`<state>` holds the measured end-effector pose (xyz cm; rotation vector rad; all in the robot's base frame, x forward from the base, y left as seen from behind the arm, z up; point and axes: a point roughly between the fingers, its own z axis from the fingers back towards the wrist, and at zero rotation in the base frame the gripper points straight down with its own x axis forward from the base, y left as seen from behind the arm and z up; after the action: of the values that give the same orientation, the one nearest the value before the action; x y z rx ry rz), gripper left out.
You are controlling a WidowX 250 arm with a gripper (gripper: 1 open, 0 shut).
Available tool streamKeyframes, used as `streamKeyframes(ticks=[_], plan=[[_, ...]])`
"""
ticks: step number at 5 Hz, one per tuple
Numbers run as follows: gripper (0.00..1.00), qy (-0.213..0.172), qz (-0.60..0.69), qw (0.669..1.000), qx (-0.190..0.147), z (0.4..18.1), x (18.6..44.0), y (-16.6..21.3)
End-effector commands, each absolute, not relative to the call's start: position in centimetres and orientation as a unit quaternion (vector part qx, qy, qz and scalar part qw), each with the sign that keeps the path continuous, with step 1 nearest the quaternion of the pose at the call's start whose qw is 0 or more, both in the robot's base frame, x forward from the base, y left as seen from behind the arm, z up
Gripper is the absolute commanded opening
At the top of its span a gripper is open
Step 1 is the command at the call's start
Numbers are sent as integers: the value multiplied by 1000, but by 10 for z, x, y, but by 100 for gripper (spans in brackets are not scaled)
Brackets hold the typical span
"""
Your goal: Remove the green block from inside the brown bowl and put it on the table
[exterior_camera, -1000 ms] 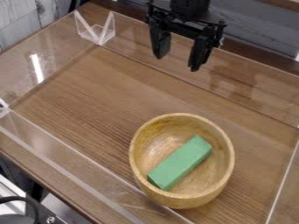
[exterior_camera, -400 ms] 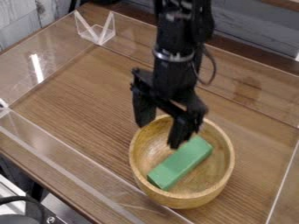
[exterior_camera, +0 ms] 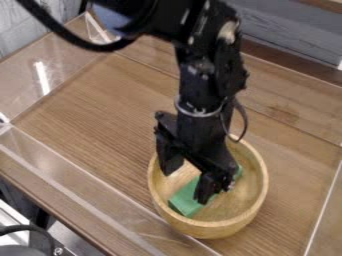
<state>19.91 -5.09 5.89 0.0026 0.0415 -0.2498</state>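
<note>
Bowl (exterior_camera: 251,205) holds the green block (exterior_camera: 186,203); the pincer (exterior_camera: 190,178) straddles it wide open, gripping nothing.

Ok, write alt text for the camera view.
A black robot gripper, jaws open and pointing down, reaches into a brown bowl over a green block lying inside. The bowl sits on a wood-grain table edged with clear walls.

From where I stand, the gripper (exterior_camera: 193,178) covers most of the green block (exterior_camera: 183,203); only its near end and a bit of its far end show. Whether the fingertips touch the block I cannot tell. The arm (exterior_camera: 160,25) runs off the top edge. The bowl's (exterior_camera: 247,208) far rim is hidden behind the gripper.
</note>
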Motion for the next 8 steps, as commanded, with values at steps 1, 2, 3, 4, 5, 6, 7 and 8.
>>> streamKeyframes(ticks=[1,2,3,4,5,6,7,8], plan=[[100,5,-130,992,-2,53,205,-53],[100,3,-128,992,-6,49,209,-51],[100,3,-124,992,-10,47,210,-49],[100,3,-121,993,-13,44,211,-47],[100,3,-118,993,-16,42,212,-45],[100,5,-115,993,-18,39,212,-44],[0,8,-111,994,-22,37,212,-44],[0,16,-107,994,-26,38,209,-45]])
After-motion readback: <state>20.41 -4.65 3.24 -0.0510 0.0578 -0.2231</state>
